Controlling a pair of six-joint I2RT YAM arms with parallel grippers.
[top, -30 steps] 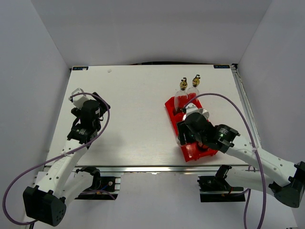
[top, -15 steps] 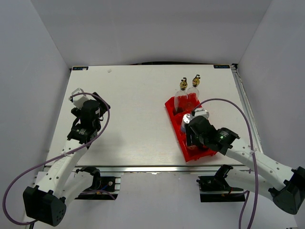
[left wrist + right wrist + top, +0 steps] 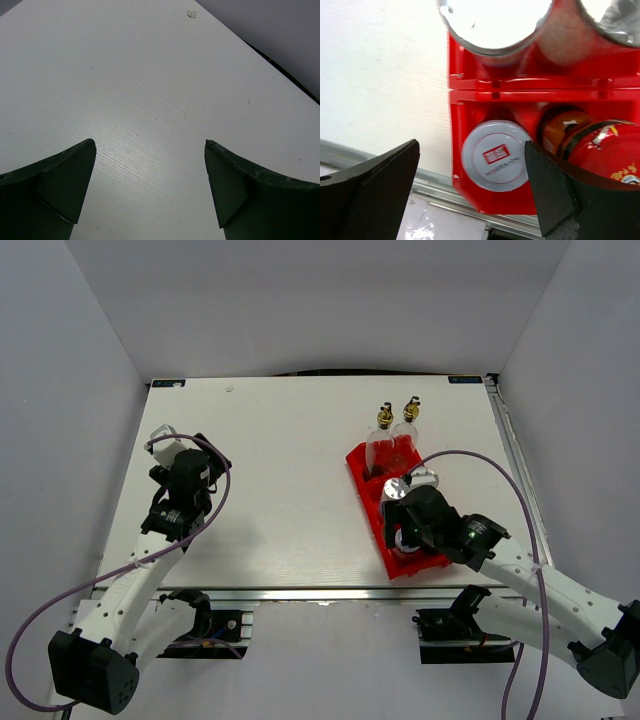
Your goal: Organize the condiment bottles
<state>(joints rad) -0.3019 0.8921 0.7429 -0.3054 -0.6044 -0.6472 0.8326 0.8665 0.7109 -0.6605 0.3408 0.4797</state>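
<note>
Shows the grey-lidded jar upright, lid to the camera, in the nearest cell of the red bin, just beside the red-lidded jar on its right. Puts two silver-topped shakers past a divider and two glass bottles at the far end. Sets the bin's length near-to-far. Holds the right gripper above the grey lid, spread wide, gripping nothing. Has the left gripper gaping over the table, well apart.

There were two gold-stoppered glass bottles, two silver-topped shakers, one grey-lidded jar and one red-lidded jar, which made six when counted together. There was one red bin and one tabletop.
</note>
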